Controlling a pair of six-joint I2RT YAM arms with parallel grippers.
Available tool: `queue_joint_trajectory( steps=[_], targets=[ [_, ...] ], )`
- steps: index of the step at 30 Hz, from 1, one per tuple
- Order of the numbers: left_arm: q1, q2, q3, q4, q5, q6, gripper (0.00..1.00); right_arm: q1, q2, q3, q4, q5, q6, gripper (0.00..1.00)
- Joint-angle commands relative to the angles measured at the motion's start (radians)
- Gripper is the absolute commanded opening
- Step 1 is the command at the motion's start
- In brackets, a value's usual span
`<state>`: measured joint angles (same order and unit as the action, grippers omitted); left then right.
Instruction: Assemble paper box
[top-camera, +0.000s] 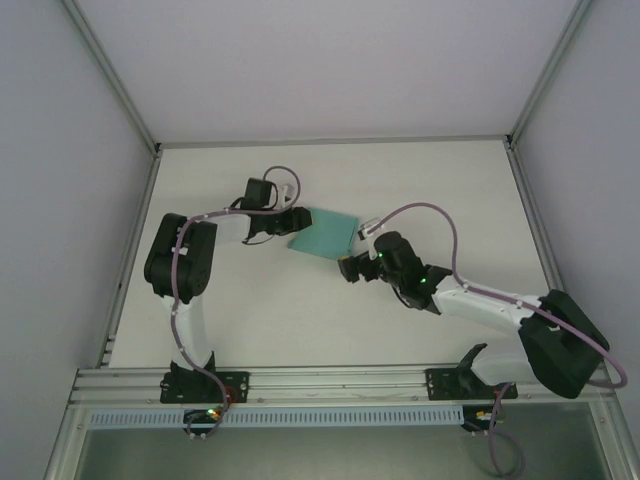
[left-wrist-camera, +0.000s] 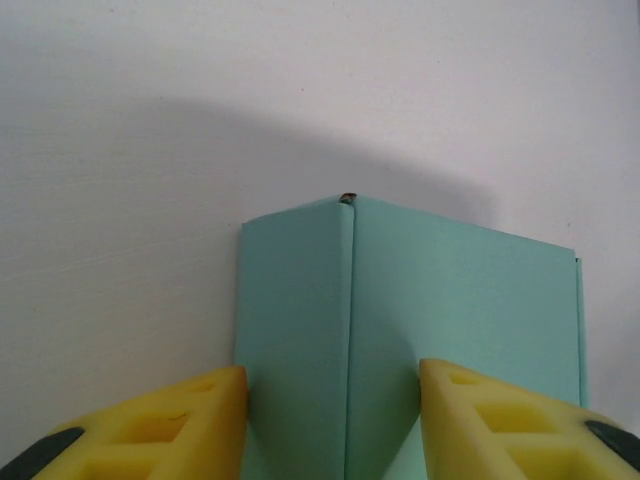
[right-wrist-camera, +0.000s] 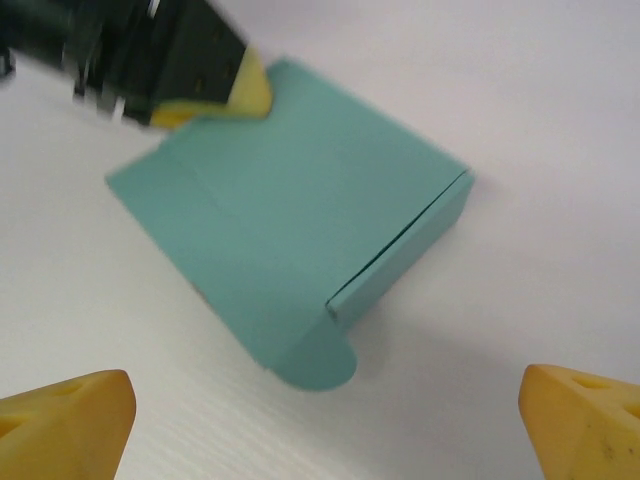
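One box (top-camera: 322, 232), likely light, crushable; pinch folded edges; left gripper (left-wrist-camera: 332, 372) straddles corner, grip unclear; right gripper (right-wrist-camera: 325, 385) wide.

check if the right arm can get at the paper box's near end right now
Probably yes: the right gripper, fingers wide apart, faces the paper box across bare table, and the left gripper sits at the opposite end.

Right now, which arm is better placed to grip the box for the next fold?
Left. The left gripper straddles one end of the paper box; the right gripper is open, clear of it.
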<state>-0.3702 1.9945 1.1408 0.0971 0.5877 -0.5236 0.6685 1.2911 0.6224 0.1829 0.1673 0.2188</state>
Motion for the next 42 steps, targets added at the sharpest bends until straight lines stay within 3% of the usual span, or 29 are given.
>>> queue_joint_trajectory(
  steps=[1, 7, 15, 23, 28, 33, 38, 42],
  targets=[
    [0.007, 0.028, -0.073, -0.051, -0.037, -0.022, 0.43, -0.069, -0.017, 0.023, -0.026, -0.034, 0.188, 1.0],
    [0.048, 0.007, -0.168, 0.056, -0.003, -0.108, 0.34, -0.163, 0.079, 0.106, -0.037, -0.186, 0.37, 1.0],
    [0.118, 0.011, -0.302, 0.265, 0.072, -0.234, 0.32, -0.185, 0.332, 0.323, -0.163, -0.31, 0.466, 1.0],
    [0.147, 0.022, -0.375, 0.377, 0.11, -0.279, 0.32, -0.188, 0.534, 0.442, -0.107, -0.449, 0.496, 1.0],
    [0.147, 0.035, -0.383, 0.4, 0.117, -0.283, 0.32, -0.19, 0.632, 0.478, 0.023, -0.615, 0.546, 0.98],
    [0.146, 0.038, -0.386, 0.434, 0.128, -0.304, 0.32, -0.194, 0.692, 0.485, 0.143, -0.708, 0.628, 0.81],
    [0.136, -0.014, -0.37, 0.391, 0.113, -0.271, 0.35, -0.209, 0.649, 0.423, 0.239, -0.712, 0.662, 0.62],
    [0.12, -0.098, -0.344, 0.287, 0.084, -0.2, 0.47, -0.232, 0.594, 0.354, 0.271, -0.704, 0.691, 0.59]
  ],
)
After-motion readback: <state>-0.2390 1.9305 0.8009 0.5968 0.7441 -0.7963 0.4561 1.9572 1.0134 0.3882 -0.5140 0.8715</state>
